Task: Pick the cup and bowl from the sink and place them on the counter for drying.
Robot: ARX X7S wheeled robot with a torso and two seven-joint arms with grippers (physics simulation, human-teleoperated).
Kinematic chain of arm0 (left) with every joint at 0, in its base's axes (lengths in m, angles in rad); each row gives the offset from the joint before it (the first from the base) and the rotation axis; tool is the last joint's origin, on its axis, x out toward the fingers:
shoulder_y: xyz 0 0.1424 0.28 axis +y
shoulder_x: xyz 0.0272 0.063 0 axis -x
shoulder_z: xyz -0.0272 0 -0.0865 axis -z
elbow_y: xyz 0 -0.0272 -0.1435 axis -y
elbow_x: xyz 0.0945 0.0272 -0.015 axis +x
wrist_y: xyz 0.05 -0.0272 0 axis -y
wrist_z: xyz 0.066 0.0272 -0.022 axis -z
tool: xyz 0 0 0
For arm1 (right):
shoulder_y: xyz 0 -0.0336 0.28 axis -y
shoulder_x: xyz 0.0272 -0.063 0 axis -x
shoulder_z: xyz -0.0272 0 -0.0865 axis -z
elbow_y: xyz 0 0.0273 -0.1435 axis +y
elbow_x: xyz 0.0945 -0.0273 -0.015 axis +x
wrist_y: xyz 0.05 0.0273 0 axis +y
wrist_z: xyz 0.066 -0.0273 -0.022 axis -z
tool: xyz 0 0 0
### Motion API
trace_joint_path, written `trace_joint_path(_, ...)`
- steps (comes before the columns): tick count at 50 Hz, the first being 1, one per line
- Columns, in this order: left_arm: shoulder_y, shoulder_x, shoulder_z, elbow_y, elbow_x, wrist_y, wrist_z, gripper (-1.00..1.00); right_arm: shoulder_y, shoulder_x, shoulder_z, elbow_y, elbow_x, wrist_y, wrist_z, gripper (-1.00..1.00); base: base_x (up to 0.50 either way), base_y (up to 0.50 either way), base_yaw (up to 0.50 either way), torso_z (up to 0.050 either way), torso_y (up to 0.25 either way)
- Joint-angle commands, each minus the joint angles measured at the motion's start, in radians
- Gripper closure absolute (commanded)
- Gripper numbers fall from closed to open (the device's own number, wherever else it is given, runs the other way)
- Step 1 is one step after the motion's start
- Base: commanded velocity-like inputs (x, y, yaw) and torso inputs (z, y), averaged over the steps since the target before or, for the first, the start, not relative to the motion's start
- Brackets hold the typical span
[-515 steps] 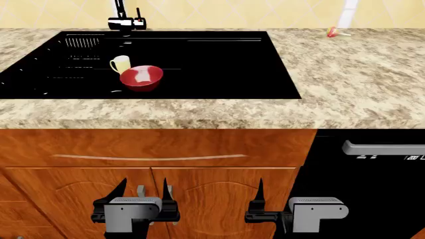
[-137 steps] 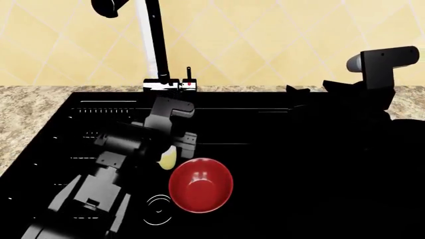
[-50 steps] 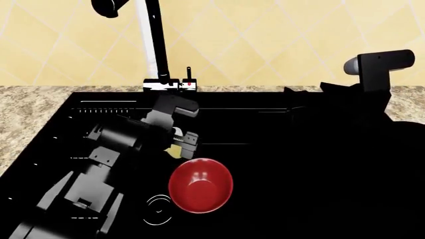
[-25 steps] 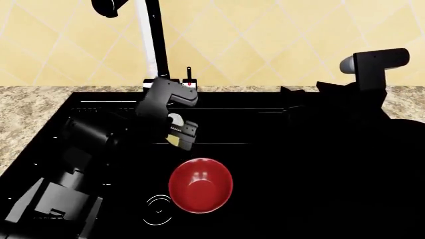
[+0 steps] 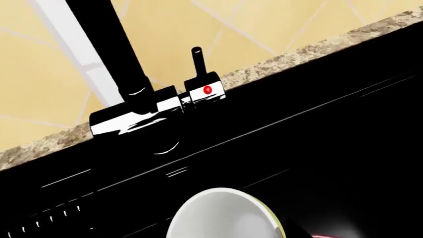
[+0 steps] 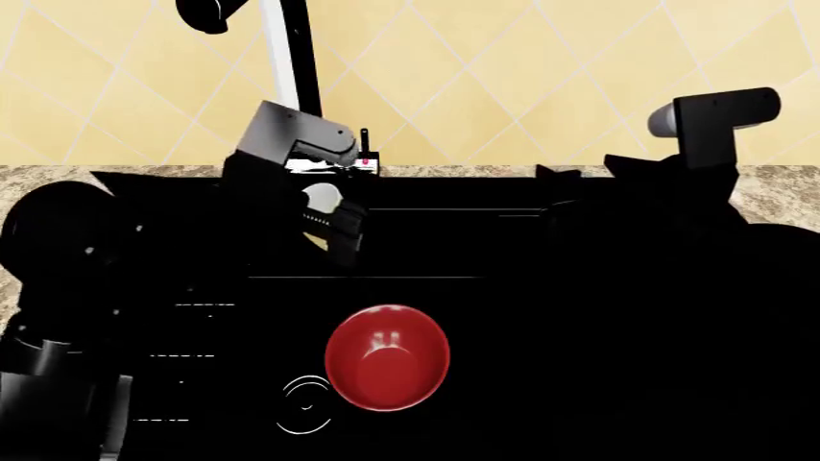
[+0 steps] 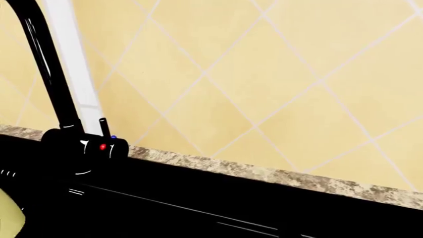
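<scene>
One red bowl (image 6: 387, 356) sits nearest us on the sink (image 6: 539, 317) floor, beside the drain ring (image 6: 305, 405). Our left claw (image 6: 330, 223) pinches the cup (image 6: 321, 199), raised above the basin before the faucet (image 6: 292, 67). Whether our right claw (image 6: 577, 192) is spread, we cannot tell; behind it runs the counter (image 6: 782, 187).

I had open basin around the bowl (image 6: 387, 357) in the sink (image 6: 539, 384). The faucet (image 6: 298, 86) stood just behind my left tool (image 6: 326, 226). My right arm (image 6: 692, 182) blocked the sink's far right corner.
</scene>
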Motion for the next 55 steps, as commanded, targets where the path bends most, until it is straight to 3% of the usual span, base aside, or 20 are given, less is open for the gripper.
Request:
trace_joint_path(1, -0.076, -0.063, -0.073, 0.070, -0.131, -0.114, -0.040, 1.00, 0.002, 0.000, -0.012, 0.013, -0.001, -0.010, -0.006, -1.00, 0.00, 0.00, 0.00, 0.000, 0.000)
trace_joint_path(8, -0.105, -0.154, 0.008, 0.079, -0.184, -0.093, -0.044, 1.00, 0.005, 0.002, -0.005, 0.005, 0.015, 0.008, 0.001, -1.00, 0.00, 0.00, 0.00, 0.000, 0.000)
trace_joint_path(21, -0.159, -0.258, -0.040, 0.024, -0.330, -0.092, -0.106, 1.00, 0.000, 0.004, -0.020, 0.020, 0.010, -0.012, -0.011, -1.00, 0.00, 0.00, 0.00, 0.000, 0.000)
trace_joint_path(30, -0.146, -0.330, 0.060, -0.018, -0.249, -0.007, -0.037, 1.00, 0.003, 0.003, -0.023, 0.018, 0.013, -0.014, -0.008, -1.00, 0.00, 0.00, 0.00, 0.000, 0.001)
trace_joint_path(36, -0.119, -0.359, 0.047, -0.031, -0.247, 0.012, -0.046, 1.00, -0.004, 0.005, -0.016, 0.007, 0.021, -0.011, -0.002, -1.00, 0.00, 0.00, 0.00, 0.000, 0.000)
trace_joint_path(40, -0.158, -0.361, 0.043, -0.082, -0.214, 0.013, -0.084, 1.00, 0.002, 0.008, -0.018, 0.013, 0.021, -0.013, -0.005, -1.00, 0.00, 0.00, 0.00, 0.000, 0.000)
trace_joint_path(43, -0.204, -0.378, 0.074, -0.139, -0.175, 0.046, -0.034, 1.00, 0.002, 0.007, -0.021, 0.014, 0.019, -0.020, -0.007, -1.00, 0.00, 0.00, 0.00, 0.000, 0.000)
trace_joint_path(48, -0.300, -0.371, 0.156, -0.272, -0.103, 0.056, 0.034, 1.00, -0.012, 0.004, -0.026, 0.019, 0.015, -0.035, -0.011, -1.00, 0.00, 0.00, 0.00, 0.000, 0.002)
trace_joint_path(55, -0.383, -0.366, 0.364, -0.444, 0.088, 0.186, 0.145, 1.00, -0.013, 0.003, -0.030, 0.022, 0.020, -0.036, -0.014, -1.00, 0.00, 0.00, 0.00, 0.000, 0.000)
